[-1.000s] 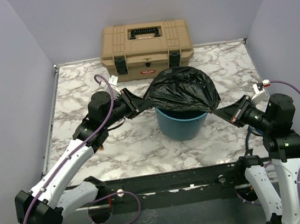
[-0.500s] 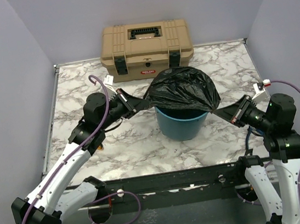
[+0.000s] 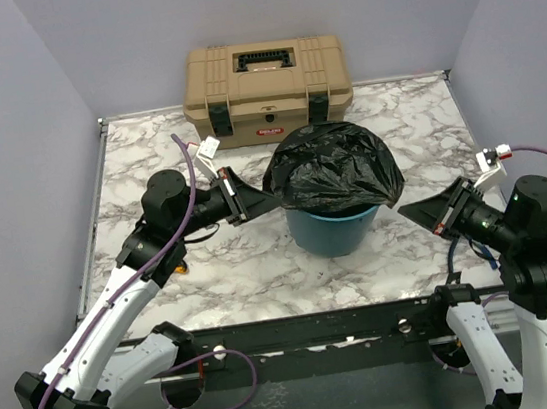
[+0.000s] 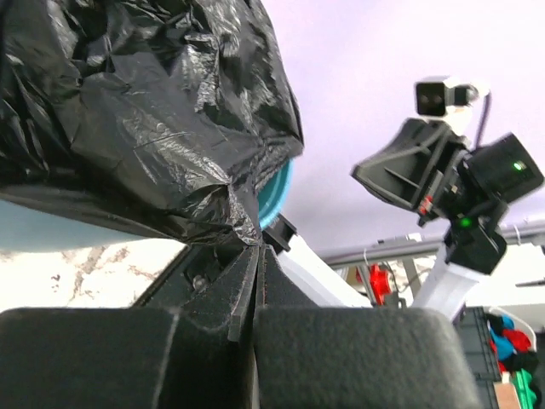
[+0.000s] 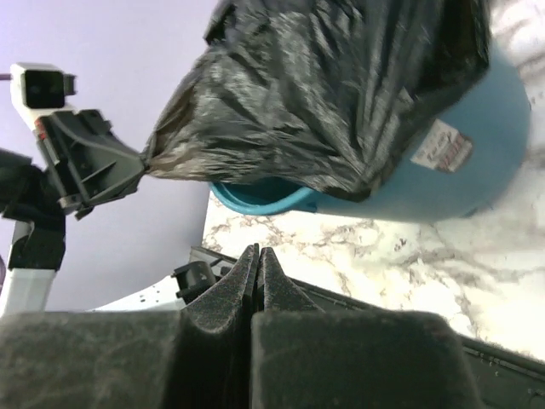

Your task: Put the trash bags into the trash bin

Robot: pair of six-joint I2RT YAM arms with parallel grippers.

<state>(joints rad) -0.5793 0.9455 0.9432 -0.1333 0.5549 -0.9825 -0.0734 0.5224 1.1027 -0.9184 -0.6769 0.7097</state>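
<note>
A crinkled black trash bag lies bunched over the mouth of the teal trash bin at the table's middle. My left gripper is at the bag's left edge. In the left wrist view its jaws are shut, with a corner of the bag's film pinched at their tips. My right gripper hovers to the right of the bin, clear of the bag. Its jaws are shut with nothing between them. The bag and bin lie beyond them.
A tan toolbox with black latches stands at the back of the marble table, just behind the bin. Purple walls close in the left, right and back sides.
My left gripper has closed on the bag's left corner and risen slightly. The right arm has pulled back to the right, off the bag's right corner.
</note>
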